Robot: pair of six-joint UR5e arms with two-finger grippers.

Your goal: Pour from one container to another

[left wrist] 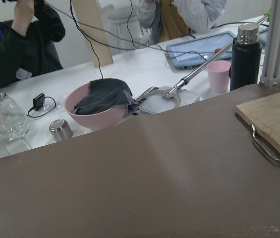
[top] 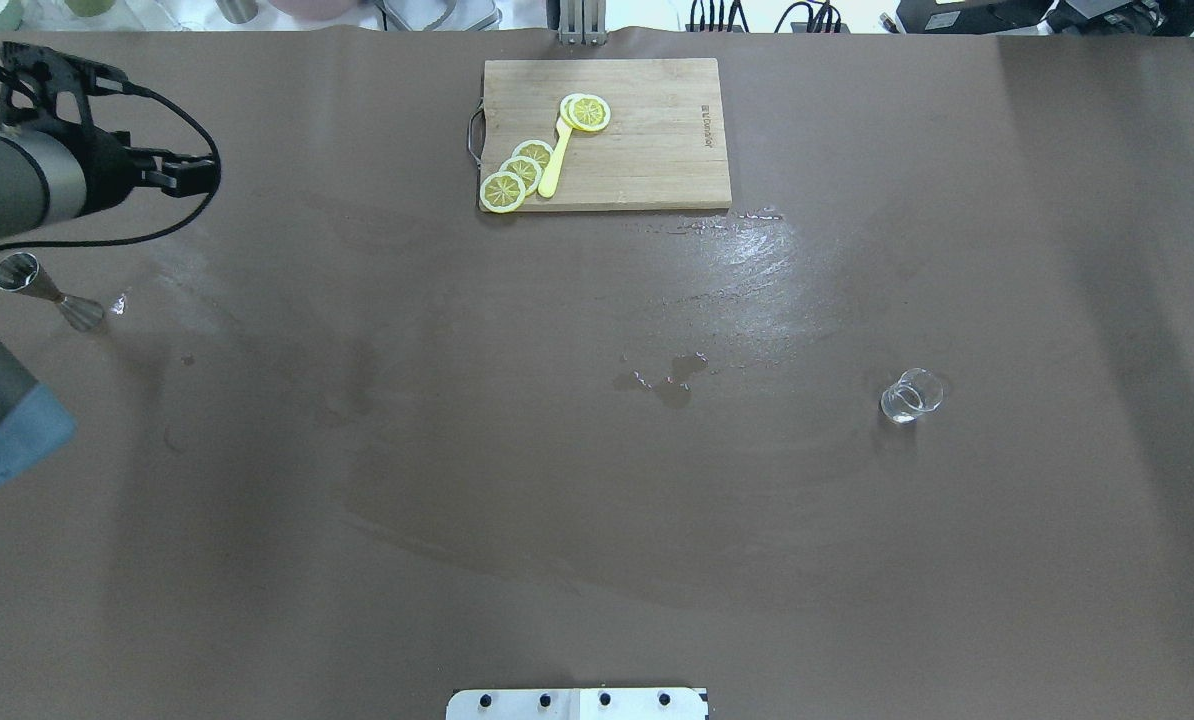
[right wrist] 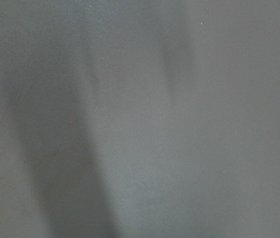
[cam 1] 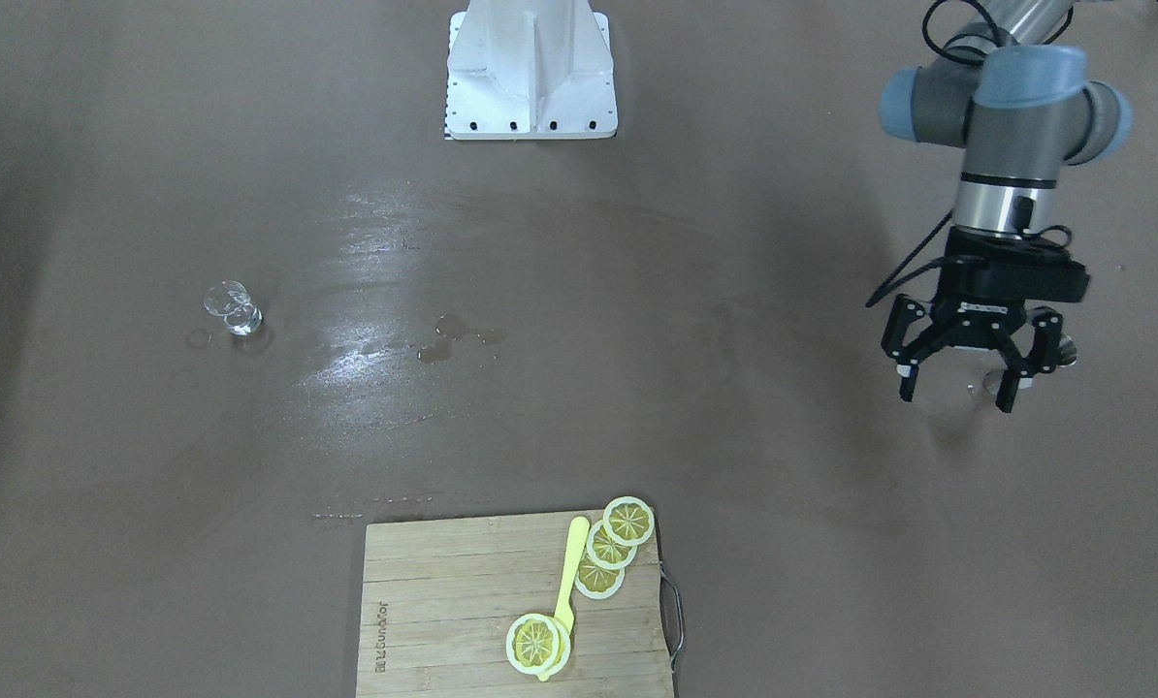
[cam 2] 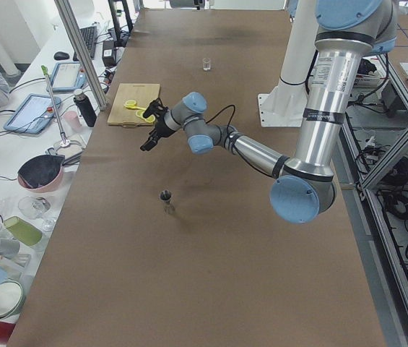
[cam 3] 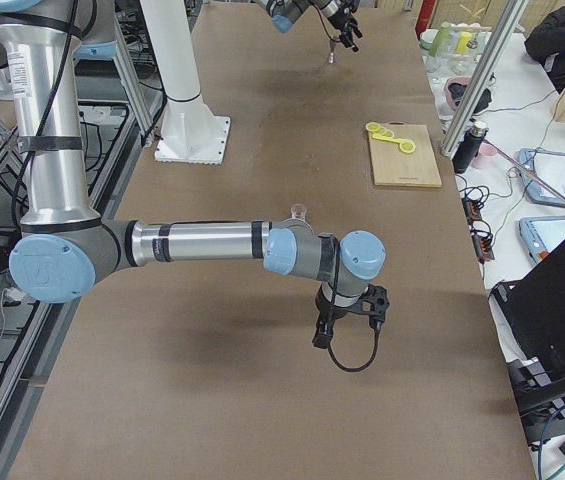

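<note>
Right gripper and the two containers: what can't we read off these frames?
Right gripper: shows only in the exterior right view, but can be read there as open. Its wrist view gives only a blurred brown surface.
Jigger: too small overhead to see any contents. In the front-facing view the left gripper hides most of it.
Glass: clear and tiny in every view, so the fill level is unreadable.

Glass cup [cam 1: 233, 310], seemingly metal jigger [top: 50, 295], wooden board [top: 647, 150]
</note>
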